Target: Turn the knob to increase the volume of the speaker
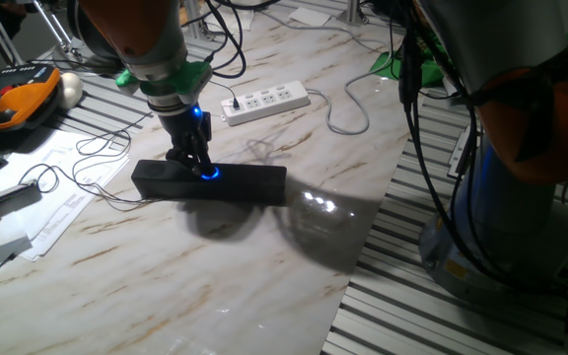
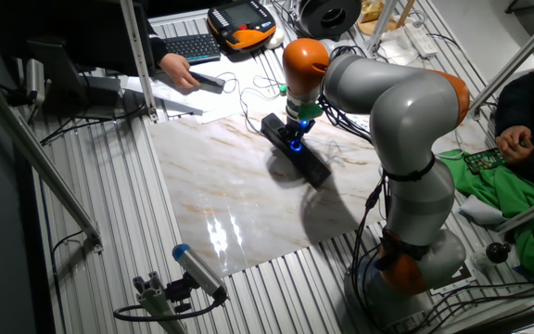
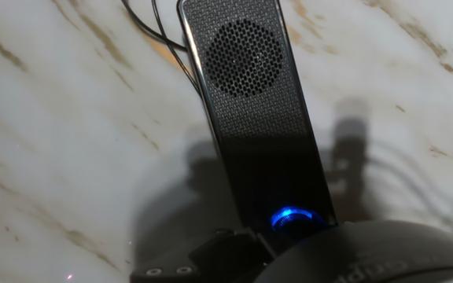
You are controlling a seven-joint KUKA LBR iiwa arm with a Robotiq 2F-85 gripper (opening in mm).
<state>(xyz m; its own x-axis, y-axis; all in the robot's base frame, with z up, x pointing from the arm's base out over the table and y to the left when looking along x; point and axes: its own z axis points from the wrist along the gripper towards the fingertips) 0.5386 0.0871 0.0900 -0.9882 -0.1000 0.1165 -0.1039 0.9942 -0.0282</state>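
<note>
The speaker (image 1: 249, 183) is a long, low black bar lying on the marble table, also seen in the other fixed view (image 2: 311, 165) and the hand view (image 3: 246, 86), where its round grille shows. The knob (image 1: 210, 174) glows blue at its middle and shows in the other fixed view (image 2: 295, 145) and the hand view (image 3: 292, 218). My gripper (image 1: 198, 160) points straight down onto the knob, its dark fingers (image 3: 222, 245) close together at the knob's sides. The contact itself is partly hidden by the hand.
A white power strip (image 1: 266, 102) lies behind the speaker with a grey cable (image 1: 348, 108) beside it. Thin black cables (image 1: 97, 173) run left from the speaker. Papers (image 1: 52, 202), a keyboard and an orange pendant (image 1: 23, 99) sit at the left, where a person's hand (image 2: 176, 70) holds a dark object.
</note>
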